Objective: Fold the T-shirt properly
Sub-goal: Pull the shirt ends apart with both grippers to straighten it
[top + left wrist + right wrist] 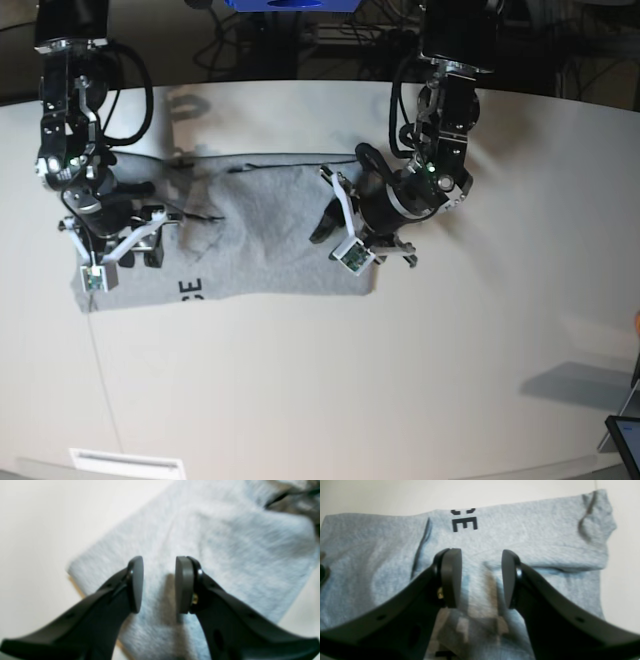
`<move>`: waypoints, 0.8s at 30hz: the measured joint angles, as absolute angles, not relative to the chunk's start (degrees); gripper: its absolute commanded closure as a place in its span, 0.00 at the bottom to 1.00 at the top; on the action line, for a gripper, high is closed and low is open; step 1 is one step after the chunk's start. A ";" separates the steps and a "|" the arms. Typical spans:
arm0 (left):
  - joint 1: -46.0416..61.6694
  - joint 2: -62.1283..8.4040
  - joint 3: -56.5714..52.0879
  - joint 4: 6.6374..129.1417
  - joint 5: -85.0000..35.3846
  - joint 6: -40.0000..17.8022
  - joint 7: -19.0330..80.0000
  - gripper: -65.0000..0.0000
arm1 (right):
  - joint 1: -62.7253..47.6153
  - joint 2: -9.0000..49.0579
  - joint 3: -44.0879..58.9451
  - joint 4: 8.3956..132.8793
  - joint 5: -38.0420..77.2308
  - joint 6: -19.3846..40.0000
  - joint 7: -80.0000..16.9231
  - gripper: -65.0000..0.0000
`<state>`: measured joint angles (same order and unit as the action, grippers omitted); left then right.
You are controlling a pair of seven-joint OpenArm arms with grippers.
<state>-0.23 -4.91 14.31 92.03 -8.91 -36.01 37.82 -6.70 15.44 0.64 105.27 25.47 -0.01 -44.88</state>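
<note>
1. Right gripper [128,245], jaws apart and empty, hangs over the T-shirt's [270,235] lettered end.
2. T-shirt lies as a long band across the table [300,380].
3. Left gripper [340,235], jaws apart, hovers above the opposite end.

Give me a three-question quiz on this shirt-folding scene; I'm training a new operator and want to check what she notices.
1. True or false: the right gripper has its fingers clamped on a fold of the T-shirt.
2. Which lies nearer the black lettering in the base view: (a) the left gripper, (b) the right gripper?
3. What surface does the shirt lie on?

Key
1. False: in the right wrist view the fingers stand apart above the cloth, nothing between them.
2. (b): the lettering sits at the shirt's end by the right arm.
3. A pale table.
</note>
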 measured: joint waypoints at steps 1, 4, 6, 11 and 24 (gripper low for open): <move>-0.19 -4.95 14.13 90.28 -8.86 -36.01 37.87 0.66 | -6.72 15.35 0.62 105.27 25.52 -0.01 -44.86 0.62; 0.08 -5.45 13.85 87.33 -9.28 -36.01 36.58 0.66 | -7.05 15.33 0.62 105.27 25.50 0.01 -44.80 0.62; -0.32 -6.28 13.91 87.07 -9.30 -36.03 36.58 0.66 | -7.40 15.31 0.62 105.27 25.52 0.01 -44.84 0.62; -0.19 -10.13 14.76 87.79 -8.29 -34.57 35.68 0.66 | -7.64 14.66 0.80 105.27 25.52 -0.01 -44.77 0.62; 2.35 -15.92 10.85 91.81 -0.78 -34.46 35.35 0.66 | -9.85 10.87 7.90 108.31 25.47 0.01 -45.25 0.61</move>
